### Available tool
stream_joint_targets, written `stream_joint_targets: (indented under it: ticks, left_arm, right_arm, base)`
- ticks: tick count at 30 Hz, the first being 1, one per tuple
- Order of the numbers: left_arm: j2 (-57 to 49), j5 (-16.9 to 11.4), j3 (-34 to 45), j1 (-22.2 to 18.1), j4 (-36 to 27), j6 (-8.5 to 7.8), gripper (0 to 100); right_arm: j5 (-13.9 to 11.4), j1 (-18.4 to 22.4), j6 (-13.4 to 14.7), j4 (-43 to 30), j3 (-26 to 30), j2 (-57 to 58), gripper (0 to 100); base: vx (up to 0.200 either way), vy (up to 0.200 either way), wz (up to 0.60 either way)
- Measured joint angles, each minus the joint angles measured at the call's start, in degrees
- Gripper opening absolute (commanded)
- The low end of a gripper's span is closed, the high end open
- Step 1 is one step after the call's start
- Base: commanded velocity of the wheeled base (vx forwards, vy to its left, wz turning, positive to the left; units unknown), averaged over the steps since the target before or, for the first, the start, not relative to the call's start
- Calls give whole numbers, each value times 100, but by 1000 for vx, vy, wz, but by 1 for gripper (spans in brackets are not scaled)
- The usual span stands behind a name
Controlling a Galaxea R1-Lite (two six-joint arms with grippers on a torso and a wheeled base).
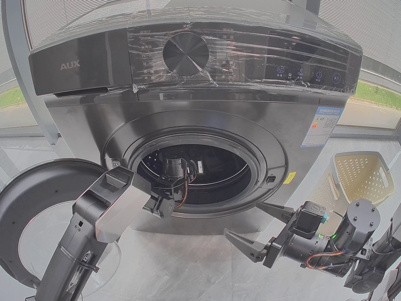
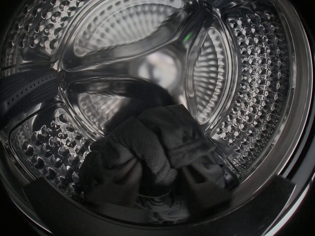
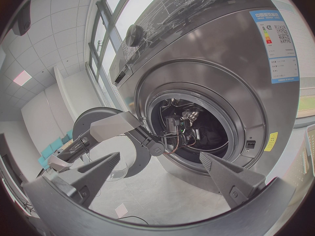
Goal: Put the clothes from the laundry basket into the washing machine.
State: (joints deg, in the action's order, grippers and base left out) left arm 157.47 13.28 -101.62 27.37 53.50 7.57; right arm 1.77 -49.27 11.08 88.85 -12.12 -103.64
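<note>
Left wrist view: you are looking into the steel drum (image 2: 262,66) from just inside its mouth
Clothes (image 2: 154,148): one dark, crumpled heap on the drum floor, towards the front; where exactly it touches the steel is lost in shadow
Left gripper (image 2: 157,184): two dim fingers (image 2: 42,194) stand partly closed low in the middle of that view, with dark cloth between them
Left arm, head view: reaches from beside the open door (image 1: 37,197) through the port of the washing machine (image 1: 234,118), wrist inside the opening
Right gripper (image 1: 244,220): outside the machine, low and to the right of the port, jaws spread wide and carrying nothing; the right wrist view shows the same gap (image 3: 158,154), aimed at the port
Laundry basket (image 1: 361,176): pale, perforated, on the floor at the machine's right side, just beyond the right arm; no garment shows in the part you can see
Key relation: the heap lies at the left claw, partly in the gap between its fingers; it is bunched, so no long axis can be read; the left arm is much the nearer to it, the right arm the nearer to the basket
Judgement: the load looks delivered, so your next move is likely to open the left claw, then a straight pull back through the port, keeping the wrist off the rim
</note>
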Motion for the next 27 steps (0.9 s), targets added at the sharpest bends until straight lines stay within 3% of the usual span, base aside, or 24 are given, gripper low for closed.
stream_joint_targets:
  ticks: [7, 13, 27]
  left_arm:
    - [-88, 0, 389, 101, 28, 20, 100]
    - [-400, -4, 1148, 460, 143, 44, 100]
    - [-1428, -77, 2975, 755, 304, 37, 100]
  right_arm:
    - [0, 0, 0, 0, -1, 9, 100]
    - [0, -6, -2, 0, -15, 9, 100]
    - [0, -4, -9, -6, -11, 28, 100]
  base:
    - [0, 0, 0]
    - [0, 0, 0]
    - [0, 0, 0]
